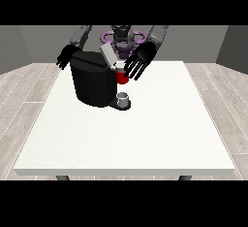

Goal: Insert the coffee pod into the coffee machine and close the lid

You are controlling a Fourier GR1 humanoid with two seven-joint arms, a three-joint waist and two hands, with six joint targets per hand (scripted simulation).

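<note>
A black coffee machine (92, 83) stands on the white table (145, 134) at the back left of centre. Its grey lid (108, 55) is raised and tilted. A red thing at the machine (121, 77) shows at the machine's front, under the lid. Below it a grey cup-shaped thing (123, 97) sits on the machine's base; I cannot tell whether it is the pod. The hand at the view's right (140, 60) hovers just right of the lid with fingers spread, open. The hand at the view's left (65, 57) hangs behind the machine's left side, fingers relaxed.
The table's front edge (126, 171) runs near the bottom of the view. The robot's torso (122, 39) stands behind the machine. Wood floor surrounds the table.
</note>
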